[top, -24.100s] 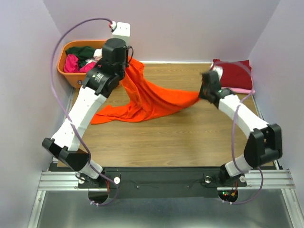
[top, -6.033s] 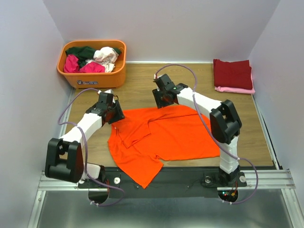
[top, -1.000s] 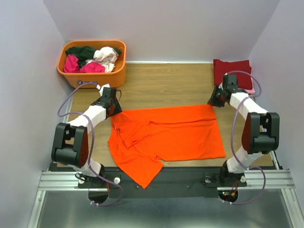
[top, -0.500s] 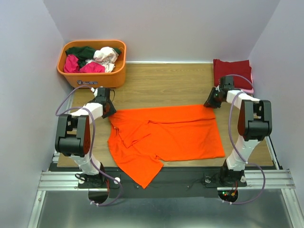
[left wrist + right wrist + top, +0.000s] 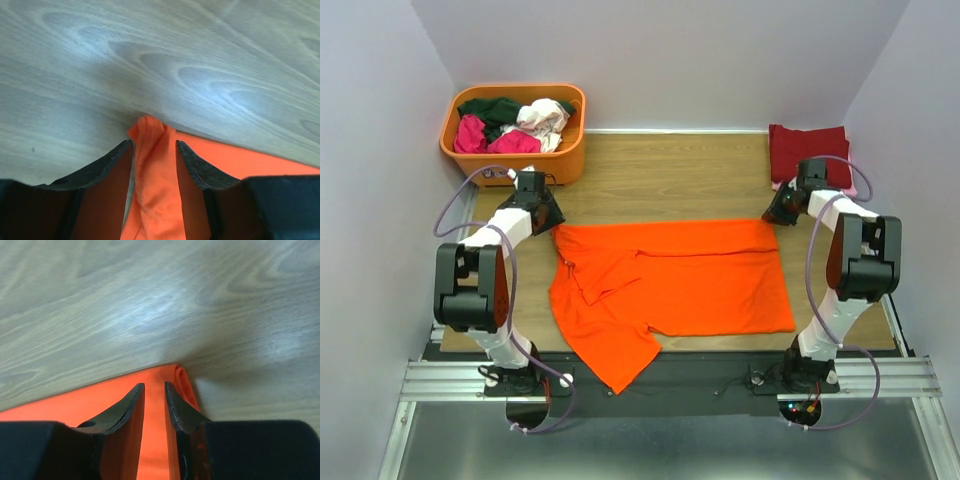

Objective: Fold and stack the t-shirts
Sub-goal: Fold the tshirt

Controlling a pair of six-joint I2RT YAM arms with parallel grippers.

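The orange t-shirt (image 5: 680, 280) lies spread on the wooden table (image 5: 660, 180), its far edge drawn straight between the two arms and one sleeve trailing over the near edge. The left gripper (image 5: 546, 214) is opening at the far left corner: in the wrist view a bunched fold of cloth fills the gap between its fingers (image 5: 107, 167). The right gripper (image 5: 776, 212) is opening at the far right corner, jaws slightly apart around the thin hem. A folded dark red t-shirt (image 5: 810, 150) sits at the far right. More crumpled shirts fill the orange plastic tub (image 5: 520, 165) at far left
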